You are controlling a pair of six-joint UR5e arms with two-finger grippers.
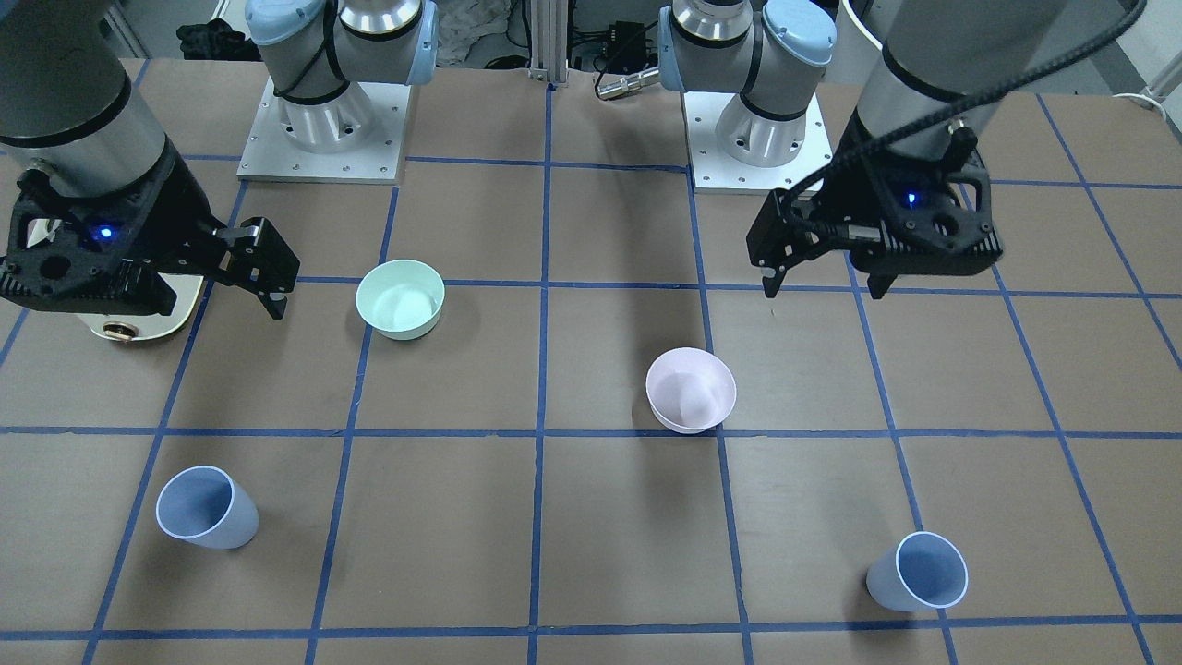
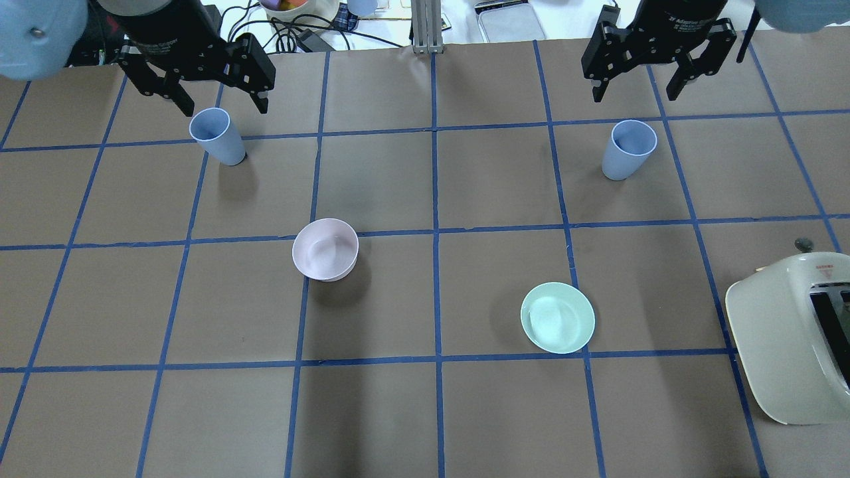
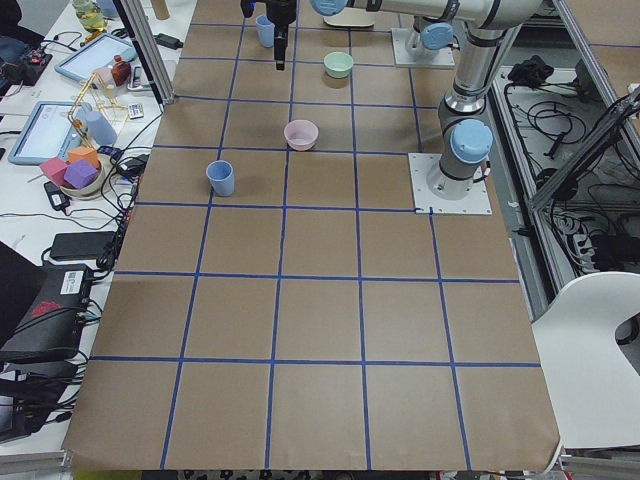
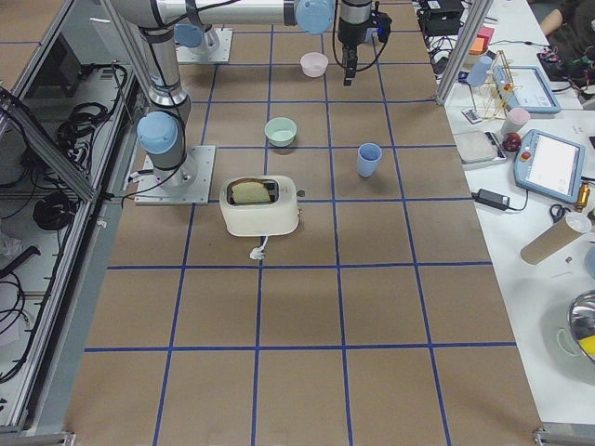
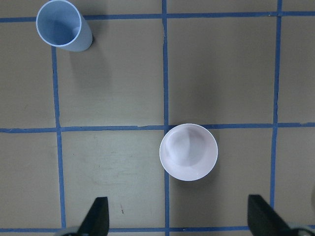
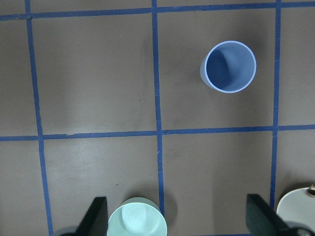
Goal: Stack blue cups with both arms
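Note:
Two pale-blue cups stand upright and far apart on the brown table. One blue cup (image 2: 218,137) is on my left, also in the left wrist view (image 5: 61,27) and the front view (image 1: 919,571). The other blue cup (image 2: 628,149) is on my right, also in the right wrist view (image 6: 229,66) and the front view (image 1: 205,508). My left gripper (image 2: 222,103) hangs open and empty high above the table, over the area near the left cup. My right gripper (image 2: 635,91) hangs open and empty above the area near the right cup.
A pale pink bowl (image 2: 325,249) sits left of centre and a mint-green bowl (image 2: 557,317) right of centre, between the cups and my bases. A cream toaster (image 2: 790,332) stands at the right edge. Blue tape lines grid the table.

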